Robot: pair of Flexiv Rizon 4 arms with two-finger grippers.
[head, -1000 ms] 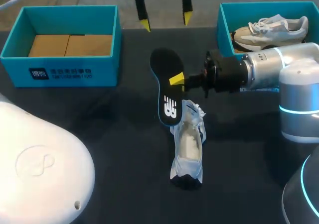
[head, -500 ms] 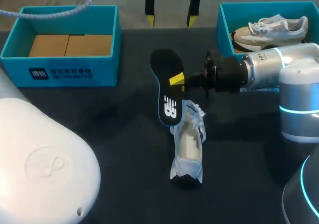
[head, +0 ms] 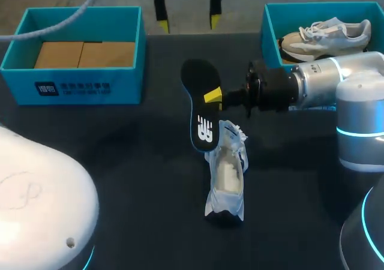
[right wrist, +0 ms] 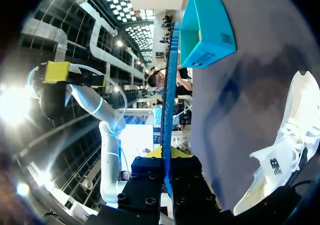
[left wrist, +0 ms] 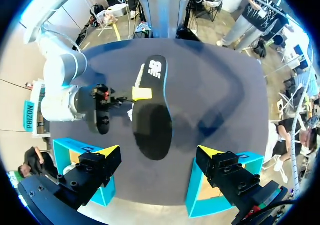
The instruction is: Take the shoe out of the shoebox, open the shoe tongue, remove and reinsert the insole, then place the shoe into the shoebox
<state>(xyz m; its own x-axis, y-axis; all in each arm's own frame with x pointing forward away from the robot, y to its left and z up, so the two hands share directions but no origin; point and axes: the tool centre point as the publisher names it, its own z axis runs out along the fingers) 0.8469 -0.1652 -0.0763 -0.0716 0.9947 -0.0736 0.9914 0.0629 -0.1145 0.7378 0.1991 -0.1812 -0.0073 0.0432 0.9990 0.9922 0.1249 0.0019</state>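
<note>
While the right arm keeps the pose it had half a second ago, the left pincer (head: 187, 24) has slid leftward along the far edge of the dark desk (head: 132, 162). Its yellow-tipped fingers are spread wide with nothing between them. The left arm's white housing (head: 36, 210) has drawn back towards the near corner.

The right pincer (head: 211, 97) is clamped on the rim of the one black, blue-edged insole (head: 199, 111), held flat over the middle of the desk. The insole and the white lace-up sneaker (head: 226, 174) below it sit as before. Whether the insole's lower end touches the sneaker's laced end cannot be told from above.

Two shoes are in view: the white one lying on the desk, and a beige-and-white trainer (head: 327, 35) inside the right-hand teal cardboard shoebox (head: 268, 36). A second teal shoebox (head: 90, 87), on the left, holds two brown card inserts (head: 84, 54). Both boxes stand along the far edge, well apart from the sneaker, and bare dark desk shows between the left box and the shoe.
</note>
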